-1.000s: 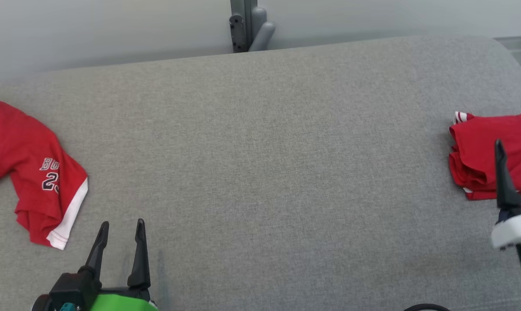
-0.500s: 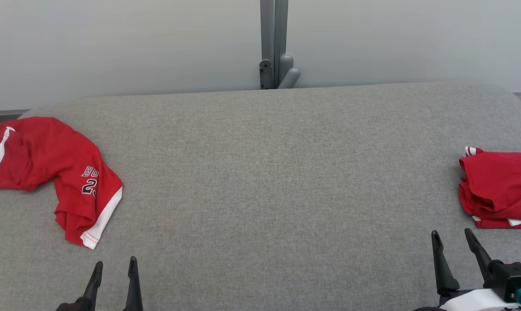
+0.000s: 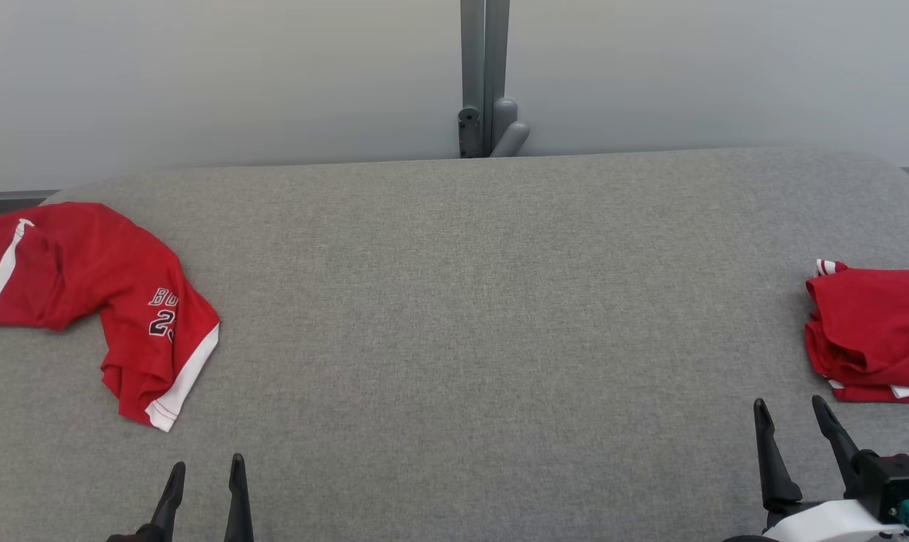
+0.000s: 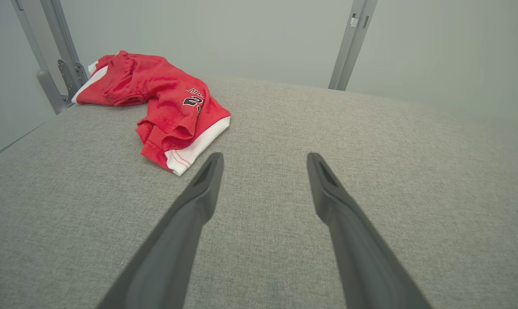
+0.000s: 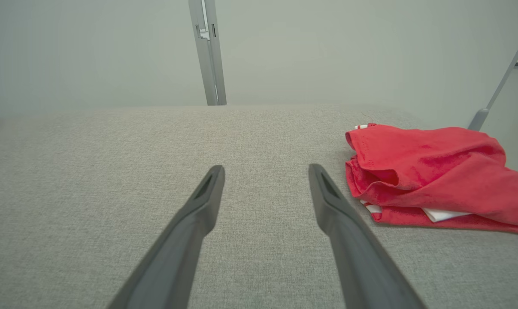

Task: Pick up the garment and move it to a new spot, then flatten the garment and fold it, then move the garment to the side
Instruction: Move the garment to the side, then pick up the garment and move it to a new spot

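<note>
Garment (image 3: 85,286) lies crumpled ahead-left of the left gripper (image 3: 207,463), clear of its fingers (image 4: 198,201).

red garment (image 3: 70,271) with white trim; grey table (image 3: 454,301).

- Gray fabric table (image 3: 454,316) spreads under and ahead of the left gripper (image 3: 206,462) and right gripper (image 3: 789,401).
- Pale wall (image 3: 198,75) stands beyond it.
- 1 gray post (image 3: 484,68) rises ahead, between them.

The grey fabric-covered counter (image 3: 454,339) carries two items: a crumpled red garment (image 3: 100,301) near its left end and a folded red garment (image 3: 876,331) at its right end.
</note>
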Controlling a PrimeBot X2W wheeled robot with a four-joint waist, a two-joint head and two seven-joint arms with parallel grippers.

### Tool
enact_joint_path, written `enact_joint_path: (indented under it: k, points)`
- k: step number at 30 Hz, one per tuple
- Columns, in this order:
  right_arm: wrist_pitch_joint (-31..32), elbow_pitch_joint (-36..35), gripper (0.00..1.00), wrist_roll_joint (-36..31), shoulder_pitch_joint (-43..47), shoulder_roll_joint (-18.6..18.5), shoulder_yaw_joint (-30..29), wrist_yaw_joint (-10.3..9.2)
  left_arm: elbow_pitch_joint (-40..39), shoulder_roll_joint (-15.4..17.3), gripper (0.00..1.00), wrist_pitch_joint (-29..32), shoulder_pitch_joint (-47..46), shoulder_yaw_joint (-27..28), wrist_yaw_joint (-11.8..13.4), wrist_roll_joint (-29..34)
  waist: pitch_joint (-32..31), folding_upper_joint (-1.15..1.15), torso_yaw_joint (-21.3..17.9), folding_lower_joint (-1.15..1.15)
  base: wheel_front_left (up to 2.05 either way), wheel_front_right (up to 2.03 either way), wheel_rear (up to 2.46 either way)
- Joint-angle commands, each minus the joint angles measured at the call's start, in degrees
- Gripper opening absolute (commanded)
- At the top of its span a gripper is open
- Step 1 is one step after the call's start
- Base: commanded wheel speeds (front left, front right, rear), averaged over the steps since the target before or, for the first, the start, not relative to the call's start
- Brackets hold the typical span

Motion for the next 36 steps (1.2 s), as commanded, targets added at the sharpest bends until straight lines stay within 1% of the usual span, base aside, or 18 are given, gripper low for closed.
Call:
enact_joint_path:
  k: [1,10,14,17,23,27,30,33,36]
  points:
    - [-0.2,0.2,1.00,-0.3,-0.3,0.2,0.0,-0.09,-0.3,0.0,1.00,0.0,0.3,-0.1,-0.2,-0.2,0.0,0.00,0.1,0.00,0.00,0.00,0.00]
    - [-0.2,0.5,1.00,0.0,0.1,0.4,-0.1,-0.09,0.1,0.0,1.00,0.0,-0.1,0.3,-0.4,0.6,0.0,0.00,1.0,0.00,0.00,0.00,0.00]
    - [-0.2,0.3,1.00,-0.1,-0.3,0.2,1.0,-0.09,0.3,0.0,1.00,0.0,-0.6,0.1,-0.4,0.7,0.0,0.00,2.2,0.00,0.00,0.00,0.00]
    - [-0.2,0.0,1.00,-0.3,-0.5,-0.3,2.2,-0.09,0.3,0.0,1.00,0.0,-1.3,-0.3,-0.2,1.0,0.1,0.00,4.8,0.00,0.00,0.00,0.00]
    - [-0.2,0.2,1.00,0.1,-1.5,-0.2,5.5,-0.09,-0.2,0.1,1.00,0.0,-0.7,0.1,0.5,0.2,-0.1,0.00,13.7,0.00,0.00,0.00,0.00]
    - [-0.2,0.7,1.00,0.3,-2.8,-0.3,8.5,-0.09,0.0,0.1,1.00,0.0,0.8,0.8,0.8,-0.2,-0.5,0.00,18.1,0.00,0.00,0.00,0.00]
    - [-0.2,0.9,1.00,0.7,-3.7,-0.5,9.8,-0.09,-0.4,0.1,1.00,0.0,1.7,1.0,1.0,-0.6,-0.7,0.00,19.9,0.00,0.00,0.00,0.00]
    - [-0.2,0.7,1.00,0.6,-4.0,-0.8,10.4,-0.09,-0.8,0.1,1.00,0.0,1.6,0.9,1.1,-1.0,-0.3,0.00,20.6,0.00,0.00,0.00,0.00]
    - [-0.2,-0.2,1.00,0.7,-4.6,-1.4,10.8,-0.09,-1.2,0.1,1.00,0.0,0.1,0.5,1.3,-2.2,1.1,0.00,20.4,0.00,0.00,0.00,0.00]
